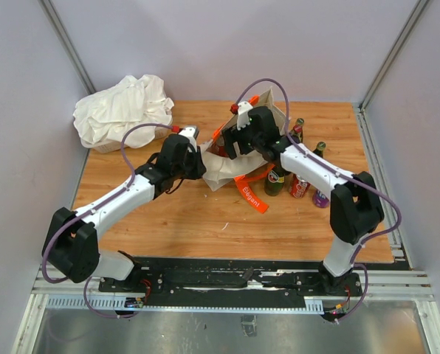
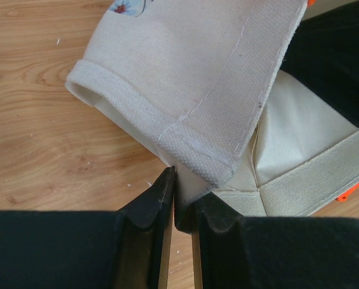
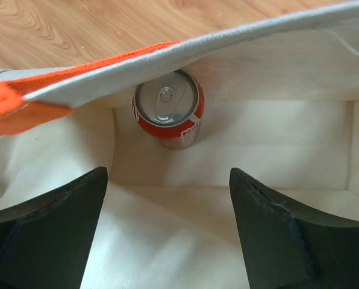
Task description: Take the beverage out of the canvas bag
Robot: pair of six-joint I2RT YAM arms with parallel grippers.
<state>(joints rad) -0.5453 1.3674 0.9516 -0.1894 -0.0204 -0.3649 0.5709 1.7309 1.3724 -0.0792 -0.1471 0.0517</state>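
My left end effector [image 2: 181,189] clamps the woven canvas bag [image 2: 185,78] by its hem; my right end effector [image 3: 168,174] gapes above the cylindrical red beverage [image 3: 167,108].

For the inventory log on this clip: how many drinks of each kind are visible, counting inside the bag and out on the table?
Bottles: 3 (green bottle, rear bottle, right bottle)
Cans: 3 (red can inside the canvas bag, second red can on the table, purple can)
Total: 6 drinks, though the right arm may hide more.
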